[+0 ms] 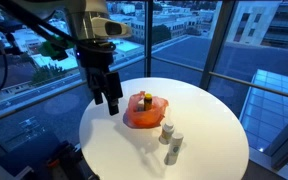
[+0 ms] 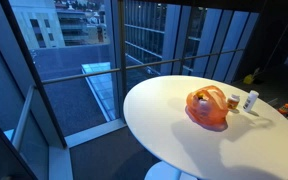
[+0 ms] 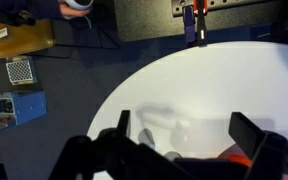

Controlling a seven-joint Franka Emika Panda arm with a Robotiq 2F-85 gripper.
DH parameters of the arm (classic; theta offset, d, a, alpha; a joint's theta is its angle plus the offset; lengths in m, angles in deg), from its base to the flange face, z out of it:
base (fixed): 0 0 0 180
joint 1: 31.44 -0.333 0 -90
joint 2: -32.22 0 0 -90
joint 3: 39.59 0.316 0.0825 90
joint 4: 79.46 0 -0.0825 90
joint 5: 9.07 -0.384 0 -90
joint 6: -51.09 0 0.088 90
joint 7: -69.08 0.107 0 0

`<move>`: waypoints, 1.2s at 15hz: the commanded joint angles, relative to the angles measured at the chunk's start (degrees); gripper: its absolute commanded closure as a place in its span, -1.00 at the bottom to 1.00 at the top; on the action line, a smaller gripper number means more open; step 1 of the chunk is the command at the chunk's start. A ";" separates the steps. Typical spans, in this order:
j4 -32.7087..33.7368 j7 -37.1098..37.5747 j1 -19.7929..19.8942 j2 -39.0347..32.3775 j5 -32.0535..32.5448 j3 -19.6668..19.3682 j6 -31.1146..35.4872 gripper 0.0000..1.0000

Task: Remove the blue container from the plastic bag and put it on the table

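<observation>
An orange plastic bag (image 1: pixel 144 114) lies near the middle of the round white table (image 1: pixel 204 120). It also shows in an exterior view (image 2: pixel 208 108) and at the bottom edge of the wrist view (image 3: pixel 237 156). A small upright object (image 1: pixel 144 100) sticks up from the bag; it looks yellowish-brown, and I see no blue container. My black gripper (image 1: pixel 107 97) hangs open and empty above the table, beside the bag and apart from it. In the wrist view its two fingers (image 3: pixel 184 132) are spread wide with the table and two small bottles between them.
Two small white bottles (image 1: pixel 171 140) stand on the table near the bag, also visible in an exterior view (image 2: pixel 250 100) and in the wrist view (image 3: pixel 147 138). Glass walls surround the table. A blue box (image 3: pixel 14 107) and other equipment lie on the floor.
</observation>
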 commanded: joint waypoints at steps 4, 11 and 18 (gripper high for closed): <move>0.12 0.56 -1.18 0.00 0.57 -1.01 -0.31 -1.00; 0.63 1.09 -1.16 -0.79 0.57 -0.86 -0.02 -1.00; 3.62 2.81 -2.04 -5.30 -0.24 -0.65 2.46 -1.00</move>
